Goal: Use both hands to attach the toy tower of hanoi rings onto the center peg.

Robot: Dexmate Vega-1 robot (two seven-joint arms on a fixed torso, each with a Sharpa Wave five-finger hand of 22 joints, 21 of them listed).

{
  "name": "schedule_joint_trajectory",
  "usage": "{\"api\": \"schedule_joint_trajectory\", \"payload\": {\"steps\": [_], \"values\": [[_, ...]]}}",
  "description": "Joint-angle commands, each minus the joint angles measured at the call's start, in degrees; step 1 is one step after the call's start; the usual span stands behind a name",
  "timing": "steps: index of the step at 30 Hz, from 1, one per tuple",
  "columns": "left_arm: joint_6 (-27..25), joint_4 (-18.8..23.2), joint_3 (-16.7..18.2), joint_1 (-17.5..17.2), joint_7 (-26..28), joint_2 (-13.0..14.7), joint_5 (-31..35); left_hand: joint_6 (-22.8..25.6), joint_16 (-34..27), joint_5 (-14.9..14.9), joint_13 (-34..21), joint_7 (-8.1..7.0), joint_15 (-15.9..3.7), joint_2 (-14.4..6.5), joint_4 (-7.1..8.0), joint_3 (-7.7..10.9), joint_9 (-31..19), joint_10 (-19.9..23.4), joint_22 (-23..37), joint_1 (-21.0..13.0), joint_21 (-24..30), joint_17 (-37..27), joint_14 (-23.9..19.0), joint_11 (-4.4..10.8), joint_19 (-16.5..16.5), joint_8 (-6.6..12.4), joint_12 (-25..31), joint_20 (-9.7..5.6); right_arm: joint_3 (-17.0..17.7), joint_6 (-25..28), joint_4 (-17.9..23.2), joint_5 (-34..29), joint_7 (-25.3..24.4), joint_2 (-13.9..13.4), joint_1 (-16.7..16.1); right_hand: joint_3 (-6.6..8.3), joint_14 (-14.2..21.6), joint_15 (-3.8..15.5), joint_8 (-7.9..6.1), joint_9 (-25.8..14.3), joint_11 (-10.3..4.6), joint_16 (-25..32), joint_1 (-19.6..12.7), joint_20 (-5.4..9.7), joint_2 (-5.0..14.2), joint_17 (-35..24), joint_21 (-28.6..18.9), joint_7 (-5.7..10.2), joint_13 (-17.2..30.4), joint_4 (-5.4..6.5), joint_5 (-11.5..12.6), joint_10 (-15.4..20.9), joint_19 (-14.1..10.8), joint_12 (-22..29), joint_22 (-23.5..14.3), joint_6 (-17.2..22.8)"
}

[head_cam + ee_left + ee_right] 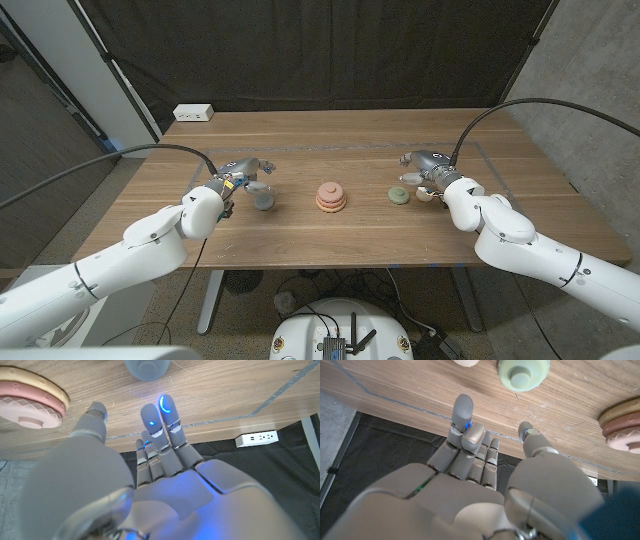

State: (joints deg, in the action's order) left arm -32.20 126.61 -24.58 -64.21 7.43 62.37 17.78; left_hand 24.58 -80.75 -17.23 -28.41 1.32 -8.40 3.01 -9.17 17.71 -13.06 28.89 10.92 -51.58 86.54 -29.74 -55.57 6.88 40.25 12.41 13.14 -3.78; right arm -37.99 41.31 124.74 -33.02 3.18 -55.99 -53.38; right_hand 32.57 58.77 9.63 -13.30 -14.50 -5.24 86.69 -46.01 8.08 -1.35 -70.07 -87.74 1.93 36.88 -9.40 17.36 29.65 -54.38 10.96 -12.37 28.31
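Head view shows the pink stack [331,196] on the center peg mid-surface, the left robot hand [243,178] open beside the grey ring [263,201], the right robot hand [428,172] open near the green ring [400,195]; grasping seems next.

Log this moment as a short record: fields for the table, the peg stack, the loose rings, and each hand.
table: wooden table, power strip at its far left corner
centre stack: pink and orange rings already on the peg, mid-table
loose ring, left side: grey ring, just ahead of the left hand
loose rings, right side: green ring and a cream piece by the right hand
left hand: holds nothing, fingers extended
right hand: holds nothing, fingers extended above the green ring
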Motion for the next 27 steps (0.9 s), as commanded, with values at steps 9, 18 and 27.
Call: {"api": "schedule_joint_trajectory", "payload": {"steps": [9,18,27], "values": [[1.87,-1.18,-0.03,0.71,1.68,-0.21,-1.19,0.49,-0.45,-0.34,-0.23,-0.39,-4.08,-0.03,0.13,-0.15,-0.05,0.46,-0.07,0.59,-0.17,0.01,0.22,0.1,0.57,-0.04,0.0,-7.92,-2.29,5.23,2.9,-3.33,6.46,-1.18,1.27,0.26,-1.16,2.74,1.16,-0.03,0.45,-1.02,0.2,4.3,-0.22,0.57,0.19,-0.27,-0.58,-0.1,0.12,-3.54,0.91,-0.62,-0.03,-3.25],[1.8,-1.18,0.28,0.57,2.61,-0.61,-1.29,0.48,-0.49,-0.37,-0.24,-0.38,-4.08,-0.07,0.09,-0.1,-0.05,0.43,-0.06,0.57,-0.22,0.11,0.26,-0.01,0.57,-0.12,-0.07,-7.95,-4.24,6.39,3.57,-5.31,10.72,-1.23,2.96,0.09,-2.43,2.75,1.98,0.17,1.12,-2.19,0.53,4.24,-0.83,0.85,0.45,-0.44,-1.27,-0.06,-0.04,-6.06,1.98,-0.64,0.14,-6.39],[1.12,-0.92,0.64,0.08,3.62,-0.87,-1.33,0.54,-0.56,-0.4,-0.29,-0.3,-4.08,-0.17,0.13,-0.07,-0.05,0.52,-0.05,0.65,-0.26,0.15,0.29,-0.1,0.56,-0.16,-0.08,-7.93,-6.24,7.53,3.38,-7.98,14.3,-0.43,4.5,-0.31,-3.8,2.73,2.55,0.35,1.82,-3.57,1.29,4.2,-1.48,1.35,0.72,-1.48,-1.9,0.16,-0.39,-7.84,2.97,-0.65,0.37,-9.93]]}}
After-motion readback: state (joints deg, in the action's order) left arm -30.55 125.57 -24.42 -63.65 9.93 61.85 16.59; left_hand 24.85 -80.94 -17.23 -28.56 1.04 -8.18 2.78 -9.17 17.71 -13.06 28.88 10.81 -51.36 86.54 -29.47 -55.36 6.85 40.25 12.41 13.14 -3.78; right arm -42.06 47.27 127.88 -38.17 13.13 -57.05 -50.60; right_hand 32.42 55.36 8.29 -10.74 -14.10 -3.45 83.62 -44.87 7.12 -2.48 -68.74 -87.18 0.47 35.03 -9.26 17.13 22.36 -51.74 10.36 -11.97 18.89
